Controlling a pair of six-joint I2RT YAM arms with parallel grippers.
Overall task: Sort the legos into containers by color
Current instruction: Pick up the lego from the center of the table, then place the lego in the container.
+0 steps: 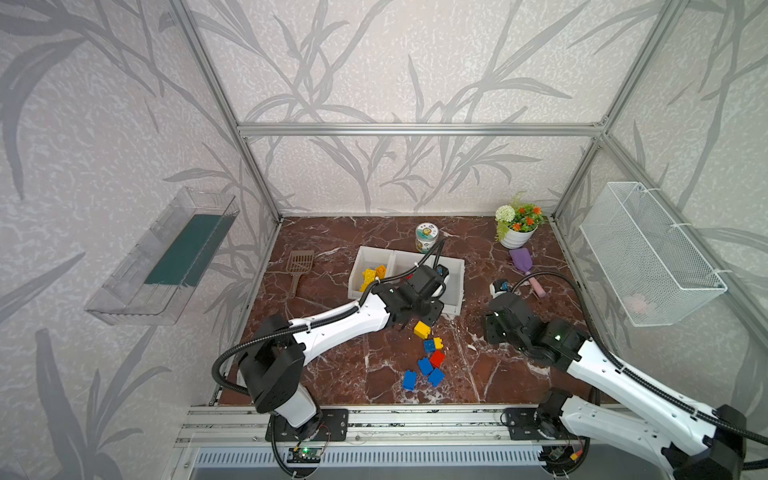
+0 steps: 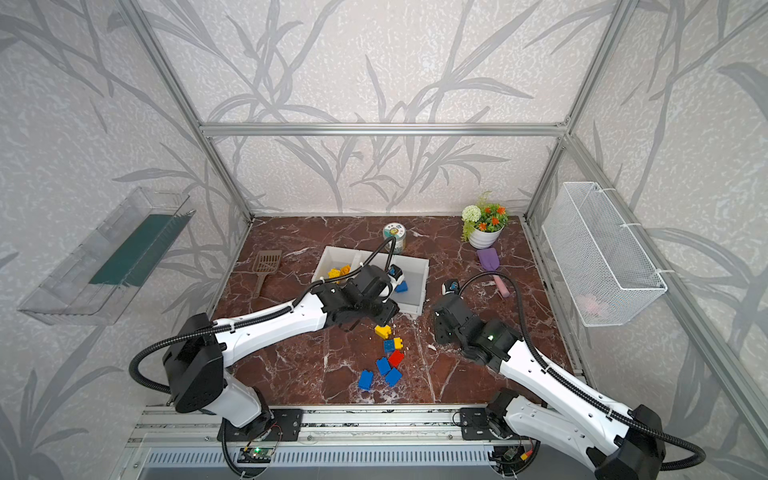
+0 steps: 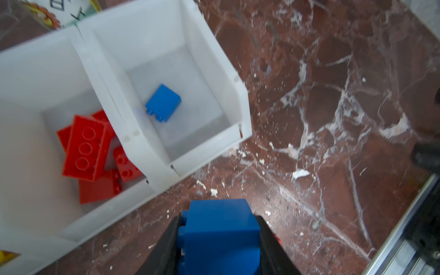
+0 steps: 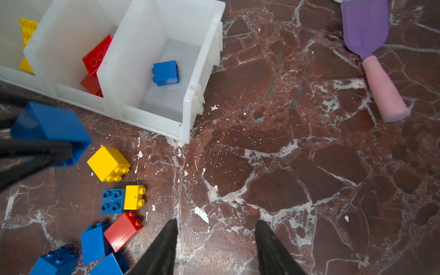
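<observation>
Three joined white containers [image 1: 372, 251] stand mid-table. The left one holds yellow legos [image 1: 372, 276], the middle one red legos [image 3: 87, 147], the right one a single blue lego [image 3: 163, 102]. My left gripper [image 3: 219, 221] is shut on a blue lego [image 3: 220, 234]. It hangs well above the table, in front of the containers' near wall, and also shows in the right wrist view as a blue lego [image 4: 51, 129]. Loose legos lie nearer the front: two yellow ones [image 1: 422, 329], a red one [image 1: 436, 358] and several blue ones [image 1: 409, 380]. My right gripper [image 4: 216, 228] is open over bare table to their right.
Behind the containers stands a jar [image 1: 427, 237], with a flower pot [image 1: 517, 226] at the back right. A purple scoop with a pink handle [image 1: 525, 266] lies right of the containers, a brown slotted scoop [image 1: 298, 268] left. A wire basket [image 1: 648, 253] and a clear tray [image 1: 162, 257] hang on the side walls.
</observation>
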